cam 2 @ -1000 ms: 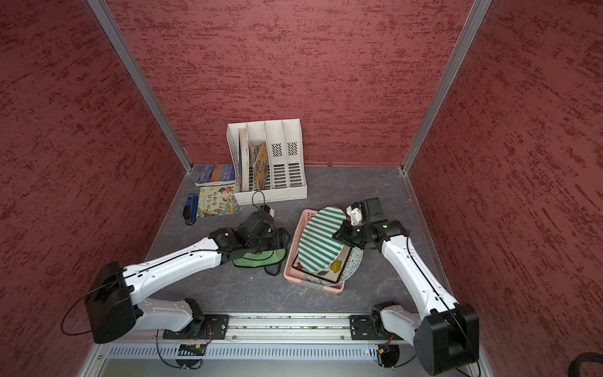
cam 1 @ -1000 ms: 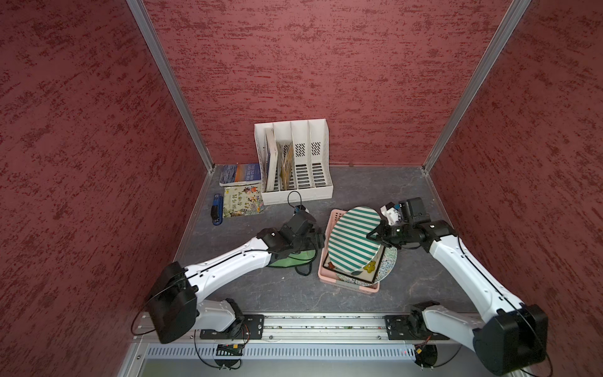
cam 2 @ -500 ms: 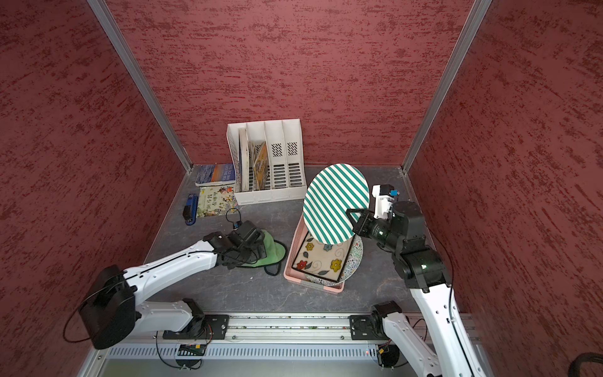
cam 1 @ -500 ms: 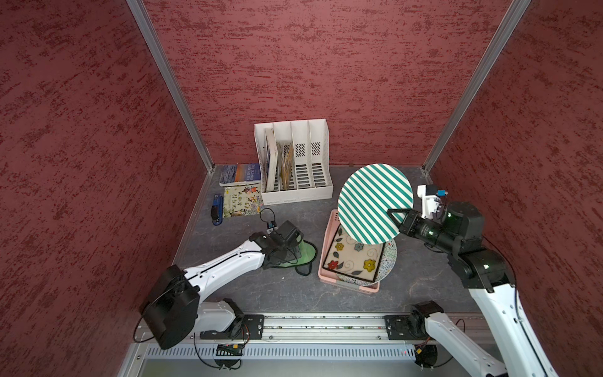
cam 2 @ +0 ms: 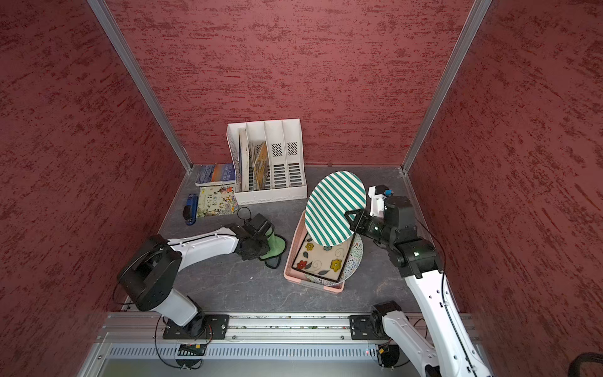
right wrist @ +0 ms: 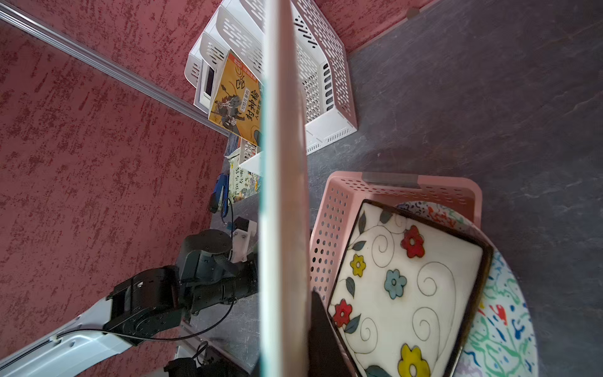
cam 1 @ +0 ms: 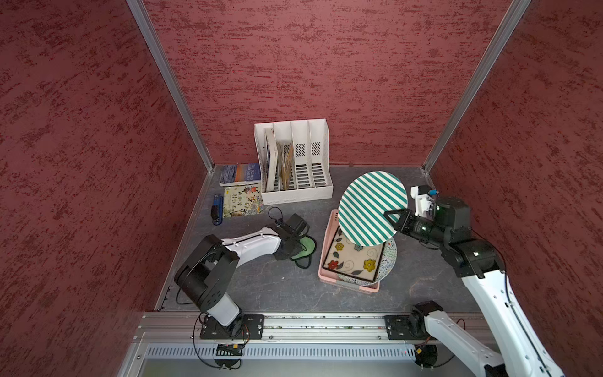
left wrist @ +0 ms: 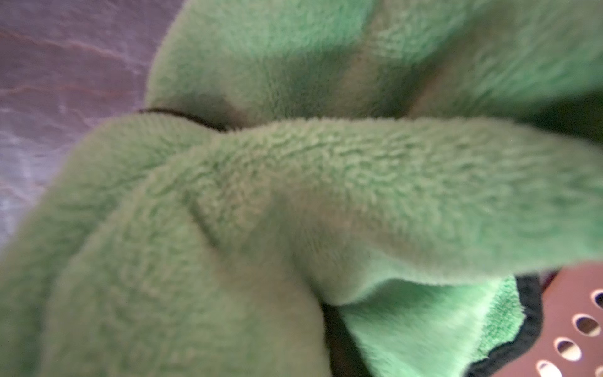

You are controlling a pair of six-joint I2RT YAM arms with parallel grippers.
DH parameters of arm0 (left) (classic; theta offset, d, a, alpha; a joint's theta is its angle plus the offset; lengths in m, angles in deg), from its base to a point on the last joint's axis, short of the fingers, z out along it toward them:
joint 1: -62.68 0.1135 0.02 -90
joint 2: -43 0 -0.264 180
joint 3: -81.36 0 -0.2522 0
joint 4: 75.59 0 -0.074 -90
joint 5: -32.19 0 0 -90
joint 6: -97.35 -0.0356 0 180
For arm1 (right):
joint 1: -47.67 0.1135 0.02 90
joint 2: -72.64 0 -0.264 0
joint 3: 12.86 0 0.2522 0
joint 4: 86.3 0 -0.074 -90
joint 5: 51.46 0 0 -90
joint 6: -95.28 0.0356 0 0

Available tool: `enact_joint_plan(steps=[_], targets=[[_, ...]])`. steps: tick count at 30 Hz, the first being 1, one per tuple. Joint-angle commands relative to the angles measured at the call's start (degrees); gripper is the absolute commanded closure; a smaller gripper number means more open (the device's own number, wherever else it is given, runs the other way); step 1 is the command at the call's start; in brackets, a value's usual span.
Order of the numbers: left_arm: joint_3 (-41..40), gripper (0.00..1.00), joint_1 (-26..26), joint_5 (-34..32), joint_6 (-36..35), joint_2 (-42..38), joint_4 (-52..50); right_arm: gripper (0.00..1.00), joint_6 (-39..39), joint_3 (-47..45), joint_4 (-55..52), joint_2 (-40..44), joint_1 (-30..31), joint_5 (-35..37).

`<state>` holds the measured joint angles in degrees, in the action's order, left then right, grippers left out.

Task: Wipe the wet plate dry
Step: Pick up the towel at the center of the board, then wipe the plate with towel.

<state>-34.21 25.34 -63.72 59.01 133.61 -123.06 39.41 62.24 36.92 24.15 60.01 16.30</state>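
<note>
My right gripper (cam 1: 395,219), jaws closed on the rim of the striped plate (cam 1: 372,209) at the edge nearest that arm, holds the plate clear in the air, steeply tilted, above the far end of the pink basket (cam 1: 327,258). The right wrist view catches it edge-on (right wrist: 284,163). Below it in the basket lie a flowered square plate (cam 1: 354,259) and, under that, a round patterned plate (cam 1: 391,254).

Across the tabletop (cam 1: 261,287), my left gripper (cam 1: 290,251) is down on the green cloth (cam 1: 308,244) just beside the basket. Its jaws are still closing, and the left wrist view shows fleece (left wrist: 326,182) bunched into a ridge right at the lens, so I take it to be pinching a fold, though the fingers themselves are hidden.

I judge the plate stiff, smooth, breakable and, being wet, slick. It is held at one point on its rim, so any firm push on the far side will lever it in the jaws; wiping should be light and start near the held edge. The cloth is soft and limp, best carried by a gathered fold so that a loose pad hangs free to meet the striped face
</note>
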Motion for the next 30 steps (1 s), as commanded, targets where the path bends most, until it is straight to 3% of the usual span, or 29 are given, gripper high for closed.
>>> enact_joint_plan(steps=[1, 5, 10, 13, 18, 27, 30], targets=[[5.67, 1.00, 0.81, -2.91, -4.50, -9.74, -3.47, 1.00, -1.37, 3.08, 2.29, -0.28, 0.23, 0.43], [19.43, 1.00, 0.86, 3.22, -15.38, -15.01, -1.13, 1.00, 1.11, 3.69, 7.58, -3.26, 0.23, -4.35], [35.13, 1.00, -3.60, 13.22, -21.82, -8.93, -4.03, 1.00, 13.45, 3.12, 21.73, -8.59, 0.15, -9.68], [37.51, 1.00, -5.64, 19.52, -21.36, -5.23, -0.78, 1.00, 16.40, 4.11, 27.22, -11.18, 0.22, -10.03], [40.56, 1.00, -8.10, 24.65, -19.24, 0.63, 4.80, 1.00, 21.46, 7.19, 35.66, -14.70, 0.23, -11.67], [49.71, 1.00, -9.48, 39.17, -18.70, 8.92, 10.38, 1.00, 25.83, 10.26, 41.34, -16.48, 0.36, -11.32], [50.93, 1.00, -9.51, 38.58, -18.56, 9.58, 8.88, 1.00, 27.84, 10.66, 43.31, -16.78, 0.38, -11.28]])
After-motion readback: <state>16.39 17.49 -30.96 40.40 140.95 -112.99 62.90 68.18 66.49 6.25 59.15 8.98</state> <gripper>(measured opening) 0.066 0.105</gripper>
